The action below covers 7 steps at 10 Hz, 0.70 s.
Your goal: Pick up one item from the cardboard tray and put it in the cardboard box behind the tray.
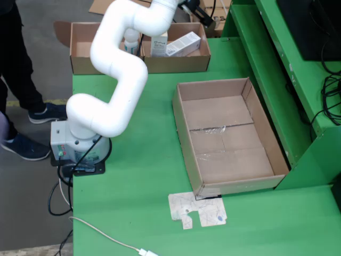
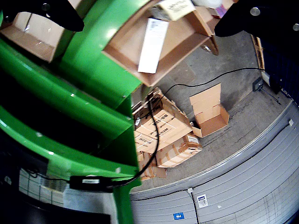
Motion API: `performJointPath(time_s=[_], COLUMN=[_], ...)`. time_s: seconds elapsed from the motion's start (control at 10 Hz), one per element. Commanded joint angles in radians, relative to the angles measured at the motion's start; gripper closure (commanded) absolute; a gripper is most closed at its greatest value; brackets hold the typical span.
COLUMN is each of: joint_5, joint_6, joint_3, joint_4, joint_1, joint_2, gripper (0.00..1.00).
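In the fixed view a large shallow cardboard tray (image 1: pixel 229 136) lies on the green table (image 1: pixel 138 176) and holds nothing. Behind it stand two smaller cardboard boxes. The right box (image 1: pixel 178 61) holds two white cartons. The left box (image 1: pixel 80 50) has a bottle (image 1: pixel 131 40) at its right side. My gripper (image 1: pixel 192 6) is at the top edge, above the right box, mostly cut off. In the wrist view my gripper (image 2: pixel 149 14) shows two black fingers (image 2: pixel 42 11) wide apart and empty, over a box (image 2: pixel 187 42) with a white carton (image 2: pixel 175 7).
My white arm rises from its base (image 1: pixel 80 146) at the table's left edge. A green frame (image 1: pixel 282 64) runs along the right, with black cables (image 1: pixel 330 101). A cardboard scrap (image 1: pixel 197 209) lies before the tray. A person's legs (image 1: pixel 21 80) stand at the left.
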Motion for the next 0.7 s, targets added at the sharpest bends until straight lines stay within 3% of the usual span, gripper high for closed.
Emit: performJointPath(time_s=[0.0,0.3,0.4,0.6], joint_5=[0.065,0.163,0.288,0.325], joint_6=[-0.099,-0.151,-0.165,-0.182], joint_3=[0.026,0.026,0.026,0.026], joint_4=[-0.041,-0.132,-0.254,-0.319], joint_1=[-0.162,-0.246,-0.326,-0.358], joint_2=[0.063,0.091,0.135,0.161], gripper=[0.0,0.0,0.0,0.0])
